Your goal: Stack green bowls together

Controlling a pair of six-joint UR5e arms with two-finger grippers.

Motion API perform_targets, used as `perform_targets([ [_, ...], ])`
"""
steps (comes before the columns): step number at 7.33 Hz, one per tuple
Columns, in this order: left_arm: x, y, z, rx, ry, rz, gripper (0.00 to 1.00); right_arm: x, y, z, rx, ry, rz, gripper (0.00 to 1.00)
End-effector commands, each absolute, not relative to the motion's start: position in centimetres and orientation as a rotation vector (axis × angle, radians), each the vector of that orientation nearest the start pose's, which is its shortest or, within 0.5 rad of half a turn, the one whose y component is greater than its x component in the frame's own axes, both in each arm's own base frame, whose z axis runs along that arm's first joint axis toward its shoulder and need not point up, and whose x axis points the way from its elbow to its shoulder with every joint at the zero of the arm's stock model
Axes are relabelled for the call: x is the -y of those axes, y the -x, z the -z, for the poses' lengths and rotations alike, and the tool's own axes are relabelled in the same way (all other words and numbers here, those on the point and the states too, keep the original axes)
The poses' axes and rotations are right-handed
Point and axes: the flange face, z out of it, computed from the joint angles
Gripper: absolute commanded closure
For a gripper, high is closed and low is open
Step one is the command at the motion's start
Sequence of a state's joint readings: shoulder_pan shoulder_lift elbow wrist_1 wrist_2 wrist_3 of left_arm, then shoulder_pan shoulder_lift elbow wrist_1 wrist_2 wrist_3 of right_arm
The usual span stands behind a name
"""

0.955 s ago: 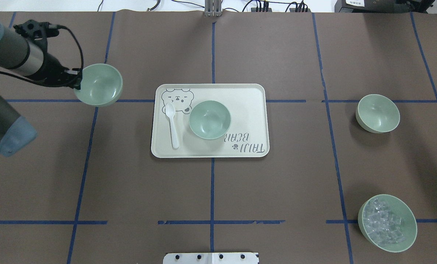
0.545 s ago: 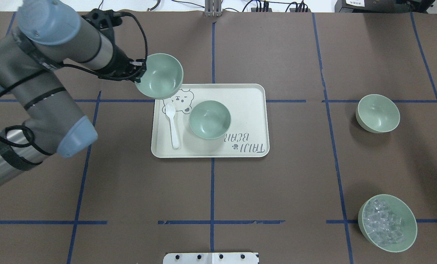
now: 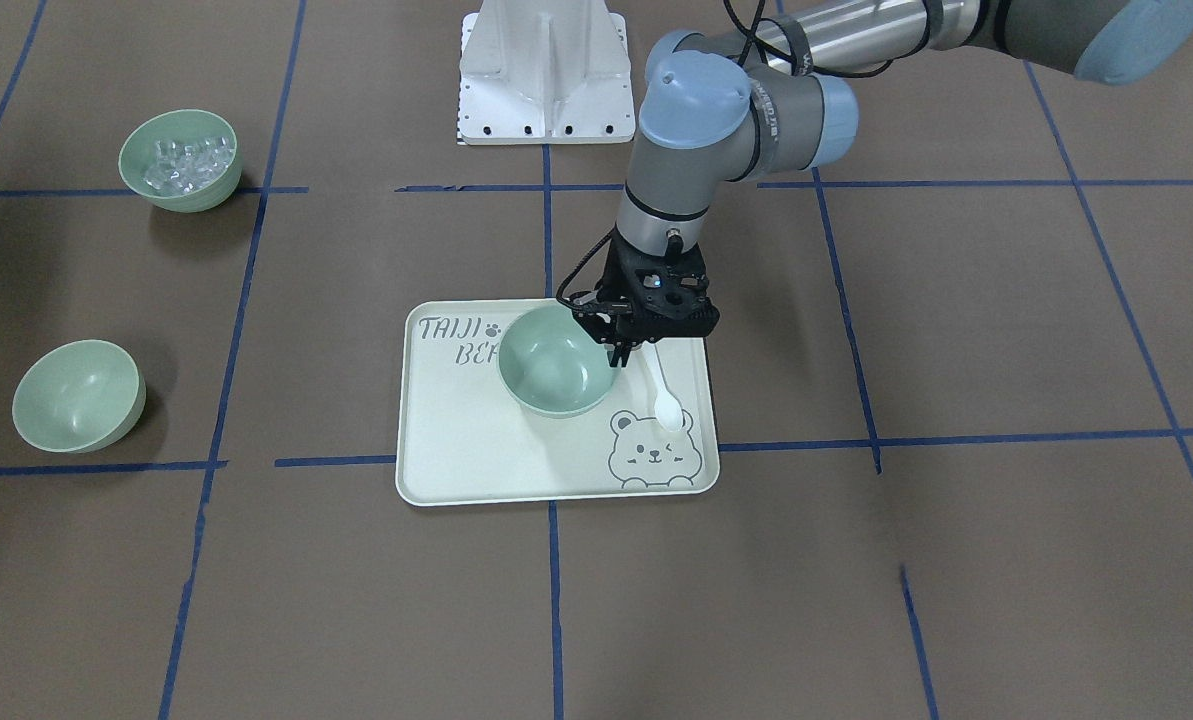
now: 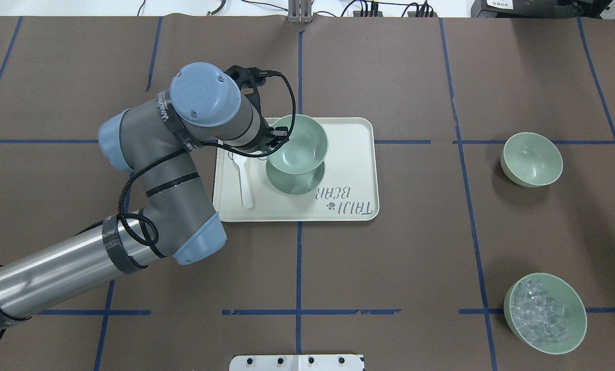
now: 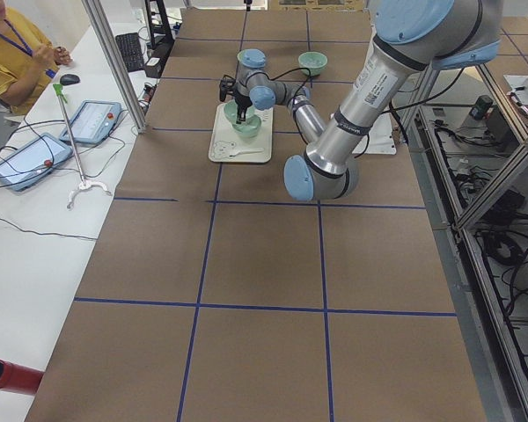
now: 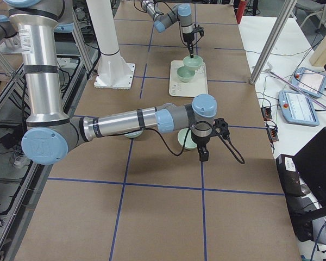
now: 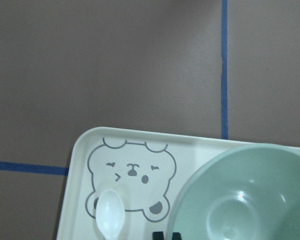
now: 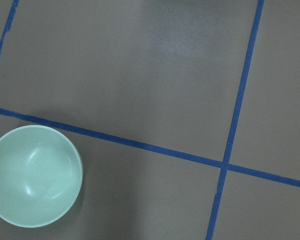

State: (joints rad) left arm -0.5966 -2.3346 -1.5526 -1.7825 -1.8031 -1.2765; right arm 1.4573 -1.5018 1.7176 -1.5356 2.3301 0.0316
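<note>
My left gripper (image 4: 281,137) is shut on the rim of a pale green bowl (image 4: 299,143) and holds it just above a second green bowl (image 4: 295,181) on the cream tray (image 4: 351,154). In the front view the held bowl (image 3: 553,362) hides the one below it, and my left gripper (image 3: 616,352) pinches its right rim. A third green bowl (image 4: 531,158) stands alone at the right and also shows in the right wrist view (image 8: 35,175). My right gripper (image 6: 203,156) hangs beside that bowl; I cannot tell whether it is open or shut.
A white spoon (image 4: 244,180) lies on the tray's left part, beside a bear print. A green bowl with clear ice-like cubes (image 4: 544,313) stands at the near right. The robot's white base plate (image 3: 546,70) sits at the table's near edge.
My left arm has carried the green bowl rightward from the table's far left to above the bowl on the tray. The other bowls have not moved.
</note>
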Motion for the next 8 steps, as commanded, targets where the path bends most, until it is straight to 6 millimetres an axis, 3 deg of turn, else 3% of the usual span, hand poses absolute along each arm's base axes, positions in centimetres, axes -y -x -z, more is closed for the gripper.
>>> perform_targets([
  [1, 49.4, -55.4, -18.4, -0.935, -0.206, 0.149, 1.0, 53.1, -0.5, -54.7, 0.771, -0.184, 0.173, 0.0],
  [3, 49.3, -55.1, -18.8, -0.923, -0.204, 0.145, 1.0, 53.1, -0.5, -54.7, 0.771, -0.184, 0.173, 0.0],
  [5, 48.5, -53.9, -21.3, -0.908, -0.197, 0.147, 1.0, 53.1, -0.5, -54.8, 0.771, -0.182, 0.172, 0.0],
  [8, 47.8, -54.2, -20.8, -0.928, -0.195, 0.132, 1.0, 53.1, -0.5, -54.8, 0.771, -0.182, 0.172, 0.0],
])
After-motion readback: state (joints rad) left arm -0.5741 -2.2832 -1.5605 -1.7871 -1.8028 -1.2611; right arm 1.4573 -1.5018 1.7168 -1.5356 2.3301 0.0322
